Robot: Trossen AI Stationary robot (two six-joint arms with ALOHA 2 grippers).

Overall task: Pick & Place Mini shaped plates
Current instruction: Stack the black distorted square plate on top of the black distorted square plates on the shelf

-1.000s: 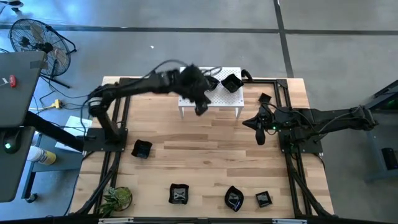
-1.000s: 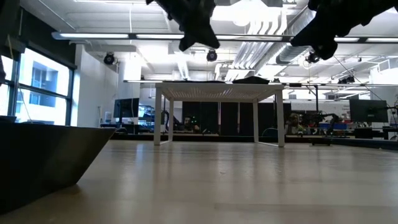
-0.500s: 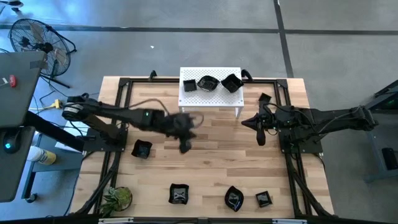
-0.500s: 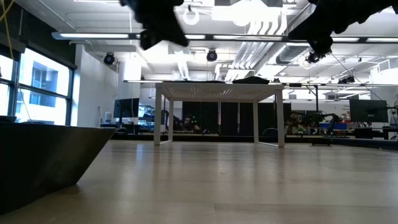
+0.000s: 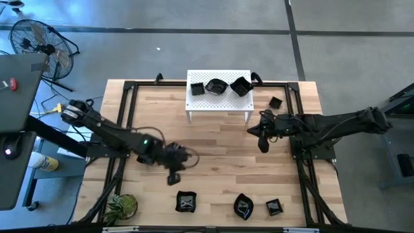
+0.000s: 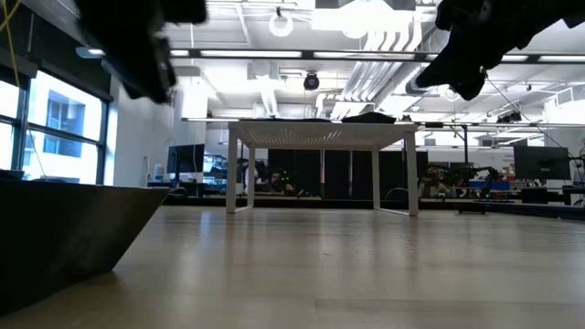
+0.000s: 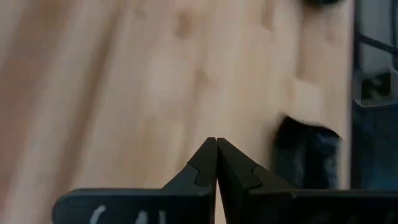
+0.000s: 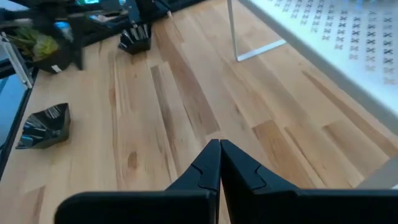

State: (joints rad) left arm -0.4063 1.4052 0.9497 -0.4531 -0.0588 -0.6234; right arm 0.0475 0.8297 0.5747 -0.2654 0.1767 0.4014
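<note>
1. At the near left corner of your wooden surface [image 5: 220, 145], a small green plant [image 5: 121, 206] sits beside the frame rail.
2. Your left end effector [image 5: 173, 177] hangs over the left-centre of the surface, its arm reaching in from the left edge. The fingers [image 7: 205, 163] are clenched tip to tip with nothing between them.
3. Just beside that arm, a mini shaped plate [image 5: 148, 155] lies near the left rail; the arm covers part of it from above.
4. Along the near edge you have three more black plates, well apart from each other: a square one [image 5: 186, 202], a leaf-like one [image 5: 243, 206] and a smaller one [image 5: 273, 207].
5. At the far middle stands the white perforated stand [image 5: 200, 102]. On top of it, a tiny plate [image 5: 197, 89], a leaf-like plate [image 5: 215, 87] and a squarish plate [image 5: 240, 86] sit in a row.
6. Your right end effector [image 5: 261, 144] hovers in front of the stand's right leg, above bare wood. Its fingers [image 8: 208, 163] are also clenched together and hold nothing.
7. One small plate [image 5: 275, 102] lies on the surface to the right of the stand, near the right arm.
</note>
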